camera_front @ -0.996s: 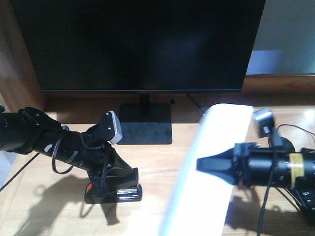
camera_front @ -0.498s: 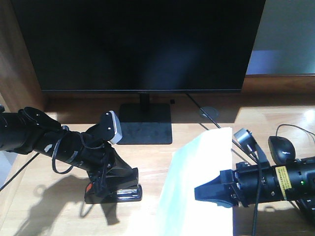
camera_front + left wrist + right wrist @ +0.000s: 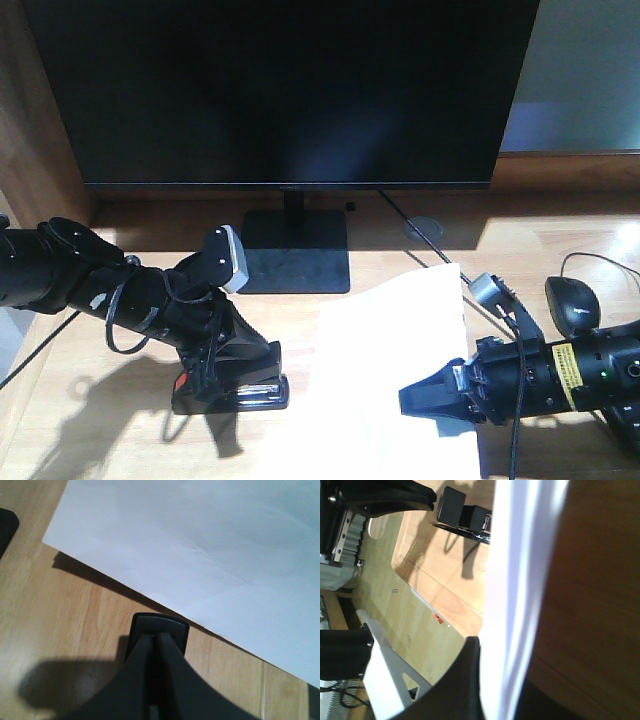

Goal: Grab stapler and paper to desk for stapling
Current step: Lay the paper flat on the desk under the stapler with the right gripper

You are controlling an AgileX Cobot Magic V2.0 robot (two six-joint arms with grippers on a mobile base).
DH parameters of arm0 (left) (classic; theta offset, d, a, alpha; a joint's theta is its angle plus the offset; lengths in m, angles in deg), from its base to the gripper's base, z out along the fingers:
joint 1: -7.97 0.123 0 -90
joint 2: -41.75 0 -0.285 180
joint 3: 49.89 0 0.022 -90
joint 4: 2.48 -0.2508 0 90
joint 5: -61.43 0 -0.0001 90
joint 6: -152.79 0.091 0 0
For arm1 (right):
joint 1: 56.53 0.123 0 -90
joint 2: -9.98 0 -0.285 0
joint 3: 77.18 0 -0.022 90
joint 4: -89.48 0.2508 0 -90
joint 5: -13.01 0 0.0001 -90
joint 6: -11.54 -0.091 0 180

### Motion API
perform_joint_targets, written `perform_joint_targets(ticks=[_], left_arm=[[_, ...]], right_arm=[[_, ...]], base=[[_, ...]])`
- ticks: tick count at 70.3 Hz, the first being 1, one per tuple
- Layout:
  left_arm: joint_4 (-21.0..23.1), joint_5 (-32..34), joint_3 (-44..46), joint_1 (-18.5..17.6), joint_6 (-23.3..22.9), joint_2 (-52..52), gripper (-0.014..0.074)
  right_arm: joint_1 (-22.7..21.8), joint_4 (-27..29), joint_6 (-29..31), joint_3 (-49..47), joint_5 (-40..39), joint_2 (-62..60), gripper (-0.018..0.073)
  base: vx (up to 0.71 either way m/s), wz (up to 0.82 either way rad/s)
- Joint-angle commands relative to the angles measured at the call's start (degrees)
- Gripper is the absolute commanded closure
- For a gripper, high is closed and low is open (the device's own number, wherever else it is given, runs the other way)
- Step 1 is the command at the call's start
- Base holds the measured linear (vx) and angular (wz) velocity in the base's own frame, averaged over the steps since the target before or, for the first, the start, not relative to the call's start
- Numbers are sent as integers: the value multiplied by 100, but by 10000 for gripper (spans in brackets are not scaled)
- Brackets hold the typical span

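Front view: clamps the stapler [image 3: 255,395] in the left gripper [image 3: 232,375], down on the desk [image 3: 300,320] just left of the paper [image 3: 385,360]; pinches that sheet's right side in the right gripper [image 3: 428,400]. Left wrist alone shows fingers closed over the stapler's black tip; right wrist shows the sheet edge-on.

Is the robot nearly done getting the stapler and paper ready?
Nearly. The stapler sits on the desk, with the left pincer shut on it. The right pincer pinches the paper, which lies almost flat beside the stapler, one edge slightly lifted. Left: letting the paper settle and stapling it.
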Motion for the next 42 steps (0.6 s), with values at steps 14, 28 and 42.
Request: perform_joint_targets(ticks=[14,28,42], left_arm=[[265,-114,139,-29,-55,-250,603],[265,-114,139,-29,-55,-250,603],[265,-114,139,-29,-55,-250,603]], right_arm=[[17,242,967,-99,-230,-168,562],[277,735,1132,-99,-158,-168,562],[947,1548,1070,-99,762,-168,562]], base=[[0,0],[0,0],[0,0]])
